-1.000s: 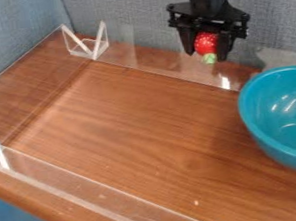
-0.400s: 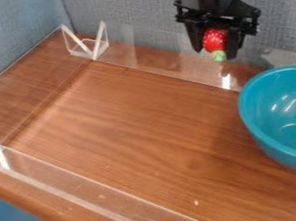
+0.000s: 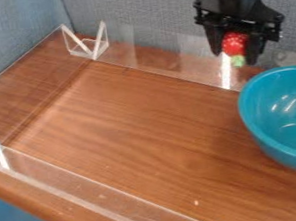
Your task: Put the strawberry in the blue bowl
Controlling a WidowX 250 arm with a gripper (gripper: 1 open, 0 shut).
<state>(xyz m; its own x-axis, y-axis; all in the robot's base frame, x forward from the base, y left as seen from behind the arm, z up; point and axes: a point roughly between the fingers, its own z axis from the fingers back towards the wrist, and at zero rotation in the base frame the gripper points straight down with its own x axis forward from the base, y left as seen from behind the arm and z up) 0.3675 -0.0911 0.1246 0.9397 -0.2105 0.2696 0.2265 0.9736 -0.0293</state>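
One strawberry [image 3: 236, 43] clamped in closed fingers [image 3: 240, 48], aloft near bowl [image 3: 289, 117] far rim (not yet over basin). Carry further over centre, lower, then release to avoid bounce-out.

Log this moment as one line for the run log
phase: carry | gripper: shut on strawberry, lifted off table | blue bowl: empty, lower right | strawberry not yet over bowl
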